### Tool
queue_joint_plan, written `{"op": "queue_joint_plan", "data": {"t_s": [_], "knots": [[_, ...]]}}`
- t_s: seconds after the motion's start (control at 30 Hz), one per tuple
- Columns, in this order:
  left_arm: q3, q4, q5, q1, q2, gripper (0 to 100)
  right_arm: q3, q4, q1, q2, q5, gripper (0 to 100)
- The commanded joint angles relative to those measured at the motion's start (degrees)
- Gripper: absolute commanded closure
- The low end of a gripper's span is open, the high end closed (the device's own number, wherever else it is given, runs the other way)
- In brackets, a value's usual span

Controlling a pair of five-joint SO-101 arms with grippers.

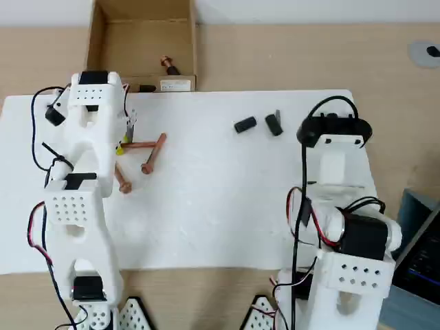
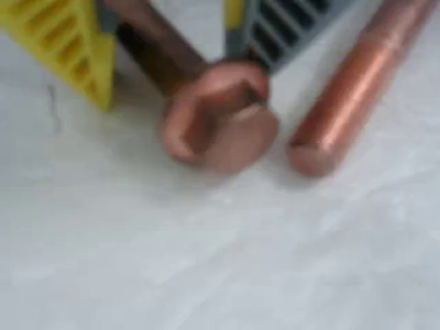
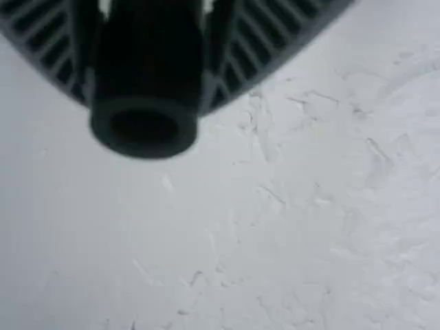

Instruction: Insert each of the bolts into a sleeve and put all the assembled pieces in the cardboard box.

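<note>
Your left gripper [image 2: 179,69] is down on the white sheet [image 1: 227,206] near its left end, with a yellow finger [image 2: 62,41] on one side and a grey ribbed finger [image 2: 289,27] on the other. The held bolt [image 2: 220,127] runs between them with its copper head towards the wrist camera. The close-up is blurred, but the claw looks clenched on the shank, and the head rests on the sheet. You can see a second bolt [image 2: 350,89] lying flat just beside the held one, its plain end near that head. From above, the two form a steep angle in front of the left arm. A third bolt [image 1: 122,180] lies apart from them, nearer you and close against the arm's white body. Your right gripper [image 3: 148,41] is grasping the gripped sleeve [image 3: 144,127], a black tube clamped between both ribbed fingers with its open bore facing the wrist camera, just above the sheet. In the high view you'll find a loose sleeve [image 1: 245,125] lying on the sheet just beside the right gripper. The cardboard box [image 1: 96,41] sits on the wooden table [image 1: 289,55] against the sheet's far edge, behind the left arm. It holds one assembled piece [image 1: 169,65], copper in a dark sleeve, near its front right corner
</note>
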Motion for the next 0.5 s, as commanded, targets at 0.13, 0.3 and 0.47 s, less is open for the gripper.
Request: {"op": "queue_joint_plan", "data": {"t_s": [0.13, 0.3, 0.47], "knots": [[-0.1, 1.0, 0.0, 0.2, 2.8, 99, 0.0, -1.1, 0.4, -1.5, -0.2, 98.9], [-0.3, 1.1, -0.2, 0.2, 2.4, 100, 0.0, -1.1, 0.4, -1.5, -0.2, 98.9], [-6.2, 5.6, -0.4, 0.7, -1.6, 100, 0.0, -1.1, 0.4, -1.5, -0.2, 98.9]]}}
